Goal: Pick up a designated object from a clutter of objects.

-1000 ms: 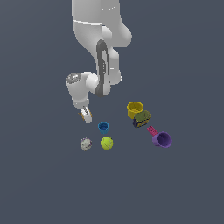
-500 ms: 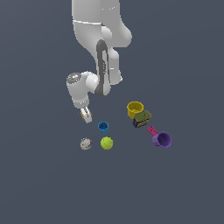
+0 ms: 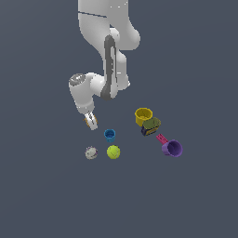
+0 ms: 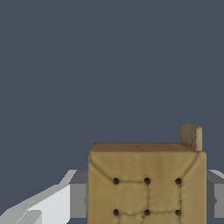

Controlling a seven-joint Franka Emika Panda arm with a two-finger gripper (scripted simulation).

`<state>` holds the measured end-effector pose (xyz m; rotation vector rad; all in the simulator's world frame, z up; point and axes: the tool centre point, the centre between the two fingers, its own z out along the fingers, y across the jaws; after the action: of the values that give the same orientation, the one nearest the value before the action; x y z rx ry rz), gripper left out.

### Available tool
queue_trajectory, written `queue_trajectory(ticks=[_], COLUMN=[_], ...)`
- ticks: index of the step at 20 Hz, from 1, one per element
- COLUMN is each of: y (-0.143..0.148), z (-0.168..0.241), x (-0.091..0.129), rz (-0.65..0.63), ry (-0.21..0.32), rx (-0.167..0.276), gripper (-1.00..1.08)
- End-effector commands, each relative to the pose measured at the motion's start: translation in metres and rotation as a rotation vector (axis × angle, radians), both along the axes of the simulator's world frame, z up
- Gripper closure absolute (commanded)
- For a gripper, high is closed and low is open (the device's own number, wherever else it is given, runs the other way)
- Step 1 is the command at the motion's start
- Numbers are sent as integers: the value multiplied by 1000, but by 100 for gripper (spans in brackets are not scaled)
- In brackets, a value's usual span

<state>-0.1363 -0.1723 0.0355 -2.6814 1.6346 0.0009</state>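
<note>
Arm shifted slightly; fingers (image 3: pixel 91 122) still clamp tan block (image 4: pixel 146 183).

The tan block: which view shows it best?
The wrist view. There the tan block fills the foreground between the jaws, with its dotted, cracker-like face clear. The exterior view shows only a small tan sliver at the gripper.

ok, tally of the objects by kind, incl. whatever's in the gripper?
Cups: 3 (yellow cup, blue cup, purple cup)
Balls: 2 (yellow-green ball, grey ball)
Toys: 1 (olive toy)
Blocks: 2 (tan block, held in the gripper; pink block)
Total: 8
</note>
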Motion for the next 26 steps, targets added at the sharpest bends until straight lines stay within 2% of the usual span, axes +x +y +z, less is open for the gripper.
queue_trajectory(ticks=[1, 7, 26], y=[2, 6, 23], z=[13, 54, 220], x=[6, 25, 103], rz=[0, -1, -3], ry=[-1, 0, 2], rx=[0, -2, -6], gripper=[108, 108, 108])
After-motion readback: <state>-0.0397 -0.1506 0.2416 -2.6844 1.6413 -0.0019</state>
